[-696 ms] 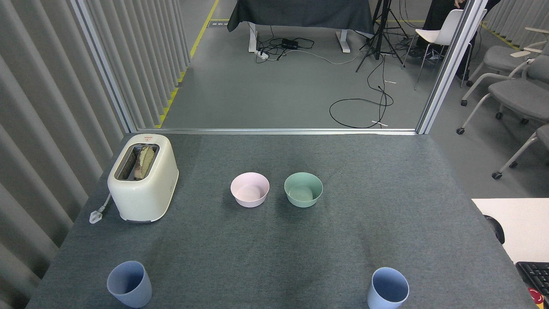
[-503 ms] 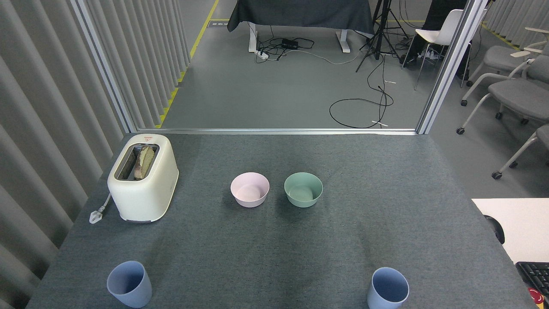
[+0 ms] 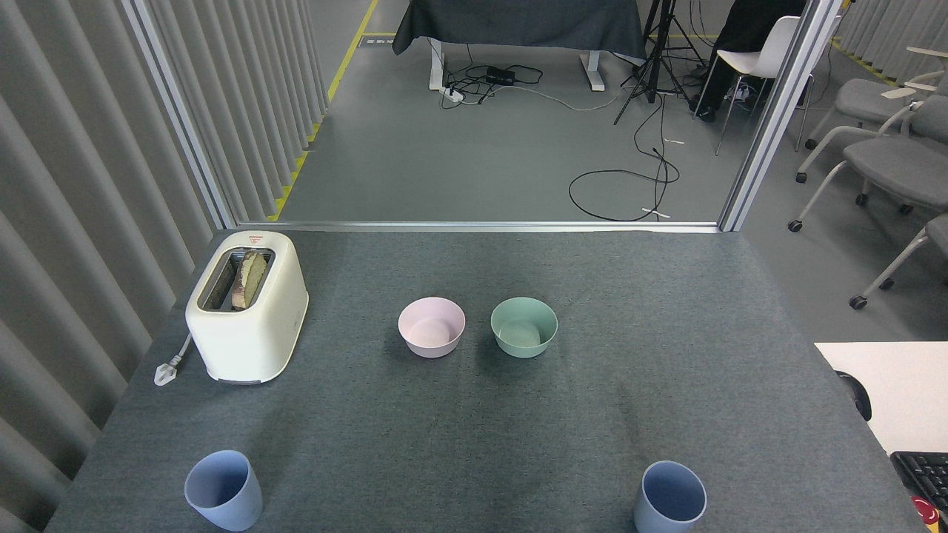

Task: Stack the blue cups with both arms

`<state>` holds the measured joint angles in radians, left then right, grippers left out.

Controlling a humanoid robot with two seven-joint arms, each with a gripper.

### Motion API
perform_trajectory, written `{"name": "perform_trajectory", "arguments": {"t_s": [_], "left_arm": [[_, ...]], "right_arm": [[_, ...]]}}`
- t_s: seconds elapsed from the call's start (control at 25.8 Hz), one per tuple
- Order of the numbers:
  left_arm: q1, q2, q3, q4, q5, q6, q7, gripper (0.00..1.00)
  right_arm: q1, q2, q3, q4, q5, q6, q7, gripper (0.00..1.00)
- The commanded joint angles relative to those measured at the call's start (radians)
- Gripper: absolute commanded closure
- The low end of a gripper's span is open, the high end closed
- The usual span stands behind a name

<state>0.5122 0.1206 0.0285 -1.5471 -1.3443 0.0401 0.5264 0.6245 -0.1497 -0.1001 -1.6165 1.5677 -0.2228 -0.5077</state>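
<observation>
Two pale-blue cups stand upright on the grey table near its front edge. One blue cup [image 3: 224, 490] is at the front left, the other blue cup [image 3: 670, 499] at the front right, far apart from each other. Both are empty inside. Neither arm nor gripper shows anywhere in the head view.
A cream toaster [image 3: 246, 306] with bread in its slot stands at the left, its plug lying beside it. A pink bowl [image 3: 432, 327] and a green bowl [image 3: 523, 326] sit side by side mid-table. A white desk with a keyboard [image 3: 922, 474] adjoins the right edge.
Nothing on the table has moved. Only a person's legs by the white chair in the background have shifted.
</observation>
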Motion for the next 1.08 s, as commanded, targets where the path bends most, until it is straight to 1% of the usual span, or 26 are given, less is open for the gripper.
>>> {"name": "perform_trajectory", "arguments": {"t_s": [0.0, 0.27, 0.43, 0.58, 1.04], "left_arm": [[-0.021, -0.007, -0.029, 0.012, 0.001, 0.011, -0.002, 0.00], [-0.110, -0.047, -0.030, 0.096, -0.001, 0.012, -0.036, 0.00], [-0.150, -0.047, -0.025, 0.128, 0.001, 0.020, -0.039, 0.00], [-0.184, -0.047, -0.027, 0.167, 0.001, 0.061, -0.040, 0.00], [-0.248, -0.047, -0.027, 0.225, 0.008, 0.067, -0.042, 0.00]], "right_arm": [[-0.002, 0.001, 0.003, 0.004, 0.000, 0.003, 0.000, 0.00], [-0.002, 0.001, -0.001, 0.009, 0.000, 0.003, 0.000, 0.00], [-0.002, 0.001, -0.001, 0.012, 0.000, 0.005, 0.000, 0.00], [-0.002, 0.001, 0.003, 0.012, 0.000, 0.005, 0.000, 0.00], [-0.003, 0.001, 0.006, 0.020, 0.000, 0.006, 0.000, 0.00]]}}
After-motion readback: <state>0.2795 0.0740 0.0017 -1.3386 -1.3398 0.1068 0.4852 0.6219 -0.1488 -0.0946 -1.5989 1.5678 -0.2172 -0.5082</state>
